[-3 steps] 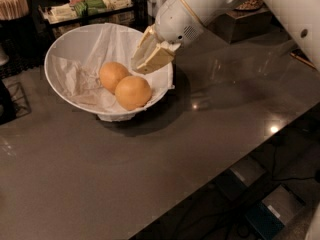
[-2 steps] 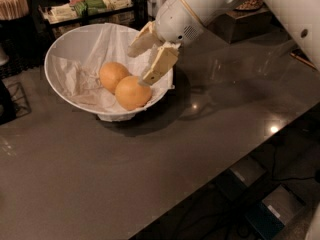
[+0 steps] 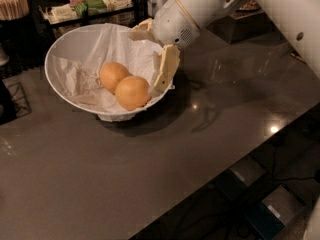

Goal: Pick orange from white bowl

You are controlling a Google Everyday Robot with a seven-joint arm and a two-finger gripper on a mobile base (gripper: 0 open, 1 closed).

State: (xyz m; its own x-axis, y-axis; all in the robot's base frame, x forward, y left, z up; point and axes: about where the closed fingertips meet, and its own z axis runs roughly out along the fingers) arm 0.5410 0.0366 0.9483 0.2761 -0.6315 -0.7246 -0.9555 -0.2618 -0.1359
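Progress is partial: I have the gripper (image 3: 144, 61) over the rim of the white bowl (image 3: 65, 44), jaws spread wide and empty, one finger just beside the orange (image 3: 131, 93), which sits in the bowl. Closing and lifting remain, I judge.

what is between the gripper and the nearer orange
Only crumpled paper lining the white bowl, in the camera view; the open gripper has one finger right beside the orange.

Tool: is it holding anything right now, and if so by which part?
Nothing is held. The tool hangs open over the right side of the white bowl, one finger close beside the front orange, with no grip on it.
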